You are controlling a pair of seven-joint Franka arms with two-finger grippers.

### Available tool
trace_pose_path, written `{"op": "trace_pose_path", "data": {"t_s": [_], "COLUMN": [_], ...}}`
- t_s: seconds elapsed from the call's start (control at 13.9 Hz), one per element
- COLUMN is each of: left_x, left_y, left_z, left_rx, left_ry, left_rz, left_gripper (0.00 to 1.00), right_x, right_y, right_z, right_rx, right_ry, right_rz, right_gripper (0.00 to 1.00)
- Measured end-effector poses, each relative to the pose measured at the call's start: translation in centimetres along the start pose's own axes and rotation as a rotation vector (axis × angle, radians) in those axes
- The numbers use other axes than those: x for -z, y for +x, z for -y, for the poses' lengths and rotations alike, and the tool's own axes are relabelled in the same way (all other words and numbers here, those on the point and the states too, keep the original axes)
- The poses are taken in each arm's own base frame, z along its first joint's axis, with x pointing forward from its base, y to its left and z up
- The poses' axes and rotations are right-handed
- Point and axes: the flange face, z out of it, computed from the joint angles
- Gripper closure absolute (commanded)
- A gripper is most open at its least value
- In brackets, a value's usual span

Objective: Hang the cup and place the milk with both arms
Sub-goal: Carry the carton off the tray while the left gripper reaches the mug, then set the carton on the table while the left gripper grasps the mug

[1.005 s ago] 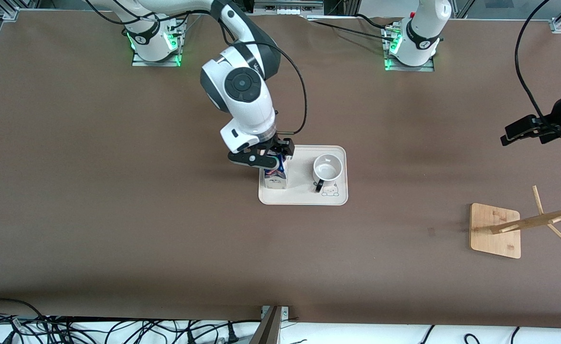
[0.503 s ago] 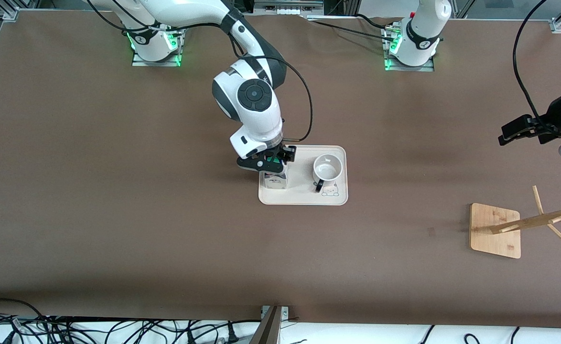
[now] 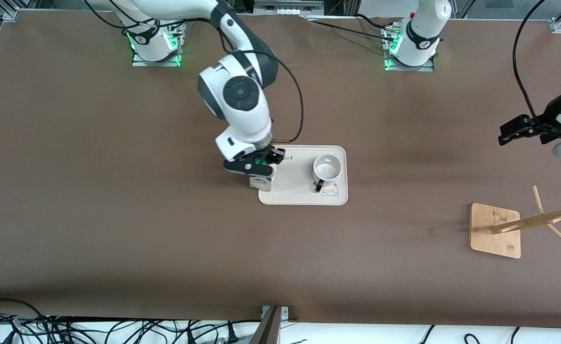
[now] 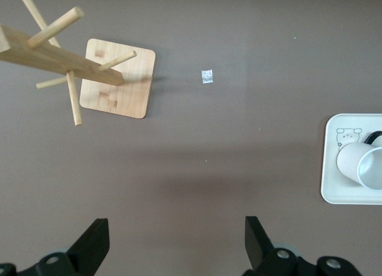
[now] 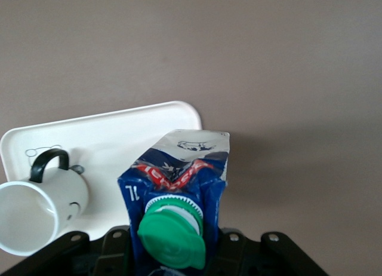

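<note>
Brown matte surface (image 3: pixel 118 215). Cream rectangular plastic tray (image 3: pixel 304 197) mid-surface; bamboo peg rack (image 3: pixel 495 231) toward the left arm's end.

Small green-capped gable carton of milk (image 3: pixel 260 183): clamped in the right gripper (image 3: pixel 256 167) over the tray's edge. Likely light, with crushable walls; gripped high, its base is hidden.

White smiley mug (image 3: pixel 328 168): upright on the tray. Probably rigid, chippable; take it at the rim, leaving the thin handle free.

Left gripper (image 4: pixel 173 243) waits, spread wide, empty.

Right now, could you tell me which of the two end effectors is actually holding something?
The right end effector, over the tray's edge, is shut on the milk. The left end effector hangs open and empty above bare table near the wooden rack.
</note>
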Motion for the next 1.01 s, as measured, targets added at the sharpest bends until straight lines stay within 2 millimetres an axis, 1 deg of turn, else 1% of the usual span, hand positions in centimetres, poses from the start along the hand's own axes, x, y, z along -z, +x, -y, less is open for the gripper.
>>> {"op": "trace_pose_path", "data": {"t_s": [0.14, 0.22, 0.29, 0.36, 0.43, 0.57, 0.65, 0.72, 0.79, 0.86, 0.93, 1.01], "left_x": [0.1, 0.0, -0.4, -1.1, -2.0, -4.3, -5.5, -6.6, -7.9, -9.3, -10.9, -12.6], "left_y": [0.0, 0.0, 0.1, 0.3, 0.5, 1.1, 1.3, 1.6, 1.8, 1.8, 1.6, 1.1], "left_z": [-1.9, -2.7, -3.6, -4.8, -6.2, -9.4, -11.3, -13.1, -15.3, -17.8, -20.4, -23.3], "left_rx": [-0.031, -0.045, -0.062, -0.083, -0.108, -0.165, -0.197, -0.225, -0.256, -0.289, -0.327, -0.367], "left_ry": [0.004, 0.003, 0.002, 0.000, -0.004, -0.013, -0.019, -0.032, -0.053, -0.072, -0.084, -0.089], "left_rz": [-0.001, 0.001, 0.007, 0.020, 0.035, 0.072, 0.088, 0.104, 0.124, 0.149, 0.176, 0.204], "left_gripper": [0.00, 0.00, 0.00, 0.00, 0.00, 0.00, 0.00, 0.00, 0.00, 0.00, 0.00, 0.00], "right_x": [2.9, 3.8, 4.4, 4.4, 4.0, 1.8, 0.5, -0.7, -1.8, -2.7, -3.5, -4.1], "right_y": [3.4, 5.2, 7.0, 8.8, 10.3, 12.8, 13.4, 13.7, 13.8, 13.7, 13.4, 13.1], "right_z": [-4.9, -7.8, -10.9, -14.3, -17.7, -24.8, -28.0, -30.4, -32.2, -33.1, -33.4, -33.5], "right_rx": [0.059, 0.084, 0.106, 0.130, 0.150, 0.174, 0.174, 0.170, 0.165, 0.160, 0.155, 0.155], "right_ry": [-0.007, -0.014, -0.021, -0.027, -0.027, -0.001, 0.012, 0.020, 0.024, 0.025, 0.024, 0.024], "right_rz": [0.032, 0.056, 0.076, 0.098, 0.120, 0.179, 0.207, 0.225, 0.232, 0.232, 0.229, 0.224], "right_gripper": [0.69, 0.69, 0.68, 0.68, 0.68, 0.67, 0.67, 0.66, 0.65, 0.62, 0.57, 0.49]}}
